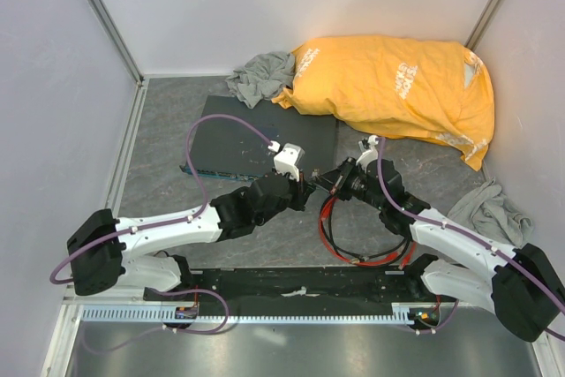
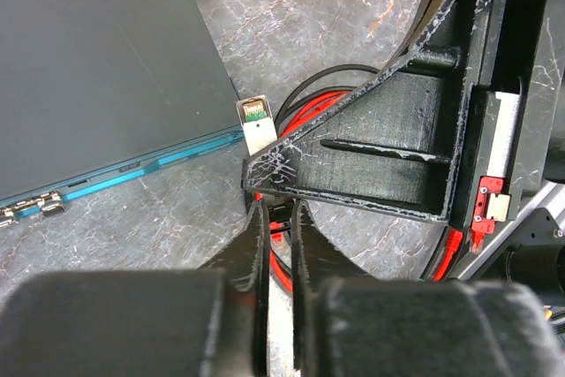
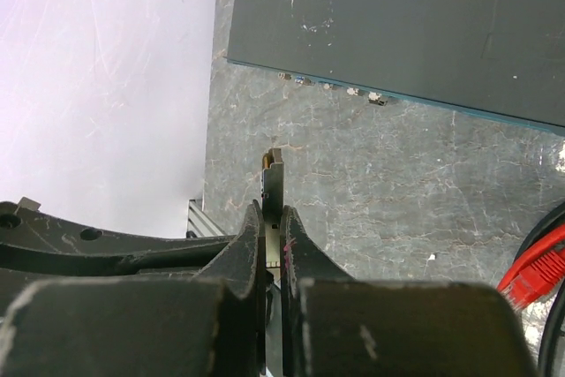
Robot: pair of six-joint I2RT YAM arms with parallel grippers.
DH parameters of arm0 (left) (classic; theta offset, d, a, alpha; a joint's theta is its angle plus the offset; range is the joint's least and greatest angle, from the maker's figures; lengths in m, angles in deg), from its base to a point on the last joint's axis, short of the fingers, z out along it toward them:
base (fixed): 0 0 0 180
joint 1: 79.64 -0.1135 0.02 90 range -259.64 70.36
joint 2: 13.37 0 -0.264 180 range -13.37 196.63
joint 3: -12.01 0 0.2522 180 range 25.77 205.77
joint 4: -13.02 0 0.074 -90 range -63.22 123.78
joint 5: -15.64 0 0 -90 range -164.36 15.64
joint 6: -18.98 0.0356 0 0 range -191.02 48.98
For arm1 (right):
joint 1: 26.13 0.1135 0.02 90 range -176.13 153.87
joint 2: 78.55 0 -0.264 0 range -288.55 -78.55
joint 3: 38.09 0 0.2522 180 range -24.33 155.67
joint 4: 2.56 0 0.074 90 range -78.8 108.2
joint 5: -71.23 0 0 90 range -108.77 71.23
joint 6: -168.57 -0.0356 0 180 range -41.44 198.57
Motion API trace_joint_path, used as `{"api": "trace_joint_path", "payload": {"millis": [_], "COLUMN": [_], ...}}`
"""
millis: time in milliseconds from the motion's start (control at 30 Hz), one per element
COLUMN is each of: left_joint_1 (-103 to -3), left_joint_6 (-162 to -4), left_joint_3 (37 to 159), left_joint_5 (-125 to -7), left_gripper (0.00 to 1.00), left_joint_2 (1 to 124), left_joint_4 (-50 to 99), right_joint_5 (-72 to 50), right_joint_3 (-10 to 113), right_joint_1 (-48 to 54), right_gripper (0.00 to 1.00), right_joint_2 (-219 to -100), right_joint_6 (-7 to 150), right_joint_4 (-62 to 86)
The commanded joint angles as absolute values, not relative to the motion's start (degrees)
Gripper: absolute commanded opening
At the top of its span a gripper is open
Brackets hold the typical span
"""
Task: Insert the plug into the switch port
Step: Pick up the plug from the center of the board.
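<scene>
The switch (image 1: 256, 139) is a flat dark grey box; its blue-green front edge (image 2: 115, 179) carries small sockets (image 3: 328, 86), and I cannot tell which is the switch port. My right gripper (image 3: 274, 214) is shut on the plug (image 3: 273, 174), a thin metal connector that sticks out past its tips toward the switch. In the left wrist view the plug (image 2: 256, 121) pokes out beside the right gripper's fingers (image 2: 371, 156), close to the switch's corner. My left gripper (image 2: 278, 211) is shut just behind the plug. Both grippers (image 1: 316, 183) meet mid-table.
The red cable (image 1: 349, 240) lies coiled with a black one in front of the right arm. An orange bag (image 1: 397, 86) and a grey cloth (image 1: 265, 72) lie behind the switch. Another grey cloth (image 1: 490, 209) lies at the right wall.
</scene>
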State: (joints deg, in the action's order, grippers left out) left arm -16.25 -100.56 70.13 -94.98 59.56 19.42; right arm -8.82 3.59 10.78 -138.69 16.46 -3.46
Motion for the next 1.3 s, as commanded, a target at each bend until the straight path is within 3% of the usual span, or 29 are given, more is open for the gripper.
{"api": "trace_joint_path", "payload": {"millis": [0,100,333,500,833,1267], "left_joint_1": [-16.62,-16.62,-16.62,-16.71,-16.71,-16.71], "left_joint_6": [-99.59,-98.45,-89.93,-84.05,-79.99,-79.72], "left_joint_3": [71.82,71.65,69.01,66.73,68.48,70.07], "left_joint_5": [-98.18,-98.00,-94.75,-93.00,-87.89,-88.95], "left_gripper": [0.02,0.02,0.01,0.01,0.02,0.01], "left_joint_2": [59.93,59.14,53.88,48.87,49.55,49.74], "left_joint_4": [19.83,21.15,23.96,25.55,28.17,30.74], "right_joint_5": [-6.91,-7.52,-8.76,-6.82,0.12,-3.83], "right_joint_3": [3.00,2.30,2.65,2.91,3.26,3.18], "right_joint_1": [11.75,11.75,11.05,9.29,9.12,8.94], "right_gripper": [0.00,0.04,0.49,0.64,0.63,0.62], "right_joint_2": [-138.40,-137.97,-136.91,-137.52,-141.39,-138.05], "right_joint_6": [14.58,14.41,15.63,15.90,14.49,18.36], "right_joint_4": [-8.66,-8.67,-7.88,-8.39,-16.13,-10.16]}}
